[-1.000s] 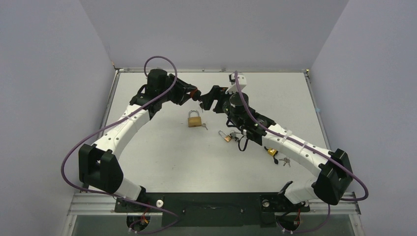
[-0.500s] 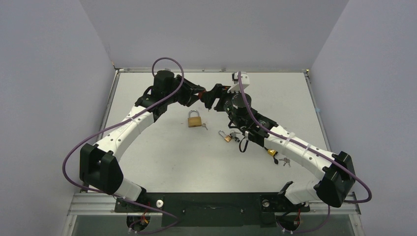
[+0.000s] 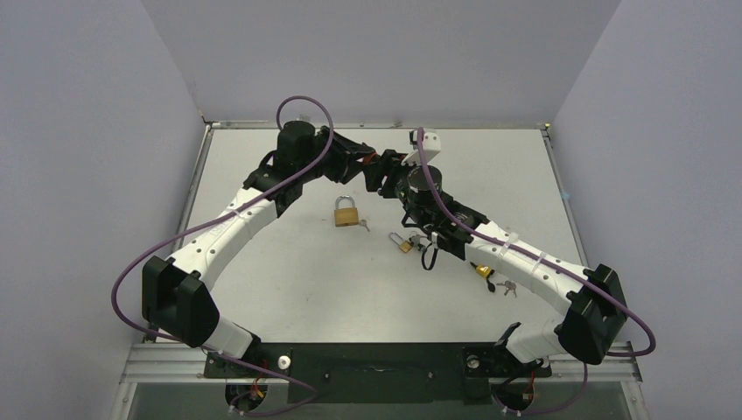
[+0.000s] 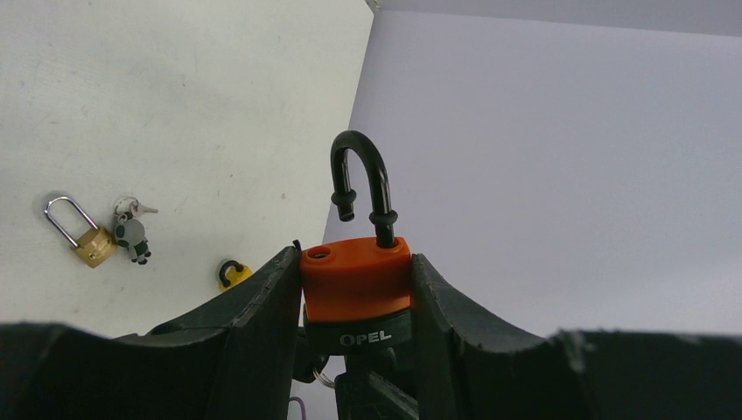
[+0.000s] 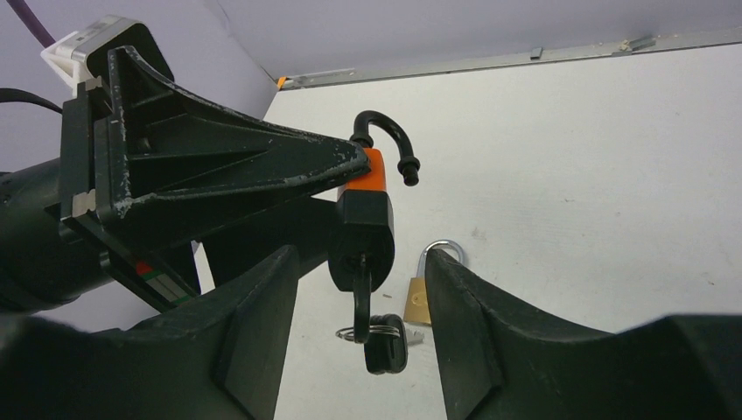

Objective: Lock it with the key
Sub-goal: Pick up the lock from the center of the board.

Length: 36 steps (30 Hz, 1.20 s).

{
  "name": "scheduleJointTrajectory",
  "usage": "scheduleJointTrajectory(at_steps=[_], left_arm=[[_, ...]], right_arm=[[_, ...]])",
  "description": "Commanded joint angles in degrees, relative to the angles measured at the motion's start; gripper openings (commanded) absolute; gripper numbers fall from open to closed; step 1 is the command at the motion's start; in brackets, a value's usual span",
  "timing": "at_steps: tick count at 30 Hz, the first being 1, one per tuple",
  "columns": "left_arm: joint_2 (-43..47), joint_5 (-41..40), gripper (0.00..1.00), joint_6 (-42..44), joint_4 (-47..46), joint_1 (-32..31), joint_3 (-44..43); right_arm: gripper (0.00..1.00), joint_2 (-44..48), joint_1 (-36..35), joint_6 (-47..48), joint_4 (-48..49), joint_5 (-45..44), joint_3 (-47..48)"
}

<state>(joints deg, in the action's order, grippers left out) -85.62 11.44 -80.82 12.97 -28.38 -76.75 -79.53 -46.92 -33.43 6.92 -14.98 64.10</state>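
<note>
L gripper [image 4: 354, 256] clamped on orange padlock [image 4: 354, 278], held up off the table [image 3: 289, 262], back-centre; shackle [image 4: 359, 171] open, so not locked yet. The key [image 5: 360, 289] already in the bottom w/ ring [image 5: 354, 332] dangling. R gripper [image 5: 360, 258] fingers spread either side of key, not touching. Left, I'd say: grip key, shut shackle, turn. Keyhole hidden, can't tell how deep key sits; top view barely shows the padlock

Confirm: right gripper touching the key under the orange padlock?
Apart. Right wrist view: gaps show on both sides between the right gripper and the key in the orange padlock.
</note>
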Motion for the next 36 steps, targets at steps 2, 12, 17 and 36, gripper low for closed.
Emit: scheduleJointTrajectory(at_steps=[2, 12, 17, 36], left_arm=[[2.58, 1.65, 0.00, -1.51, -6.23, -0.75, -2.83], [3.18, 2.58, 0.00, -2.31, -7.33, -1.15, -2.18], [3.46, 3.04, 0.00, -2.49, -7.86, -1.15, -1.79], [8.19, 15.20, 0.42, 19.15, -9.99, 9.05, 2.68]], right_arm=[[0.49, -0.32, -0.19, 0.24, 4.81, -2.80, 1.69], [0.35, -2.89, 0.18, -0.05, 5.60, -3.34, 3.25], [0.21, -2.63, 0.80, -0.24, 5.65, -3.79, 3.23], [0.00, 6.54, 5.67, -1.00, -1.42, 11.86, 3.42]])
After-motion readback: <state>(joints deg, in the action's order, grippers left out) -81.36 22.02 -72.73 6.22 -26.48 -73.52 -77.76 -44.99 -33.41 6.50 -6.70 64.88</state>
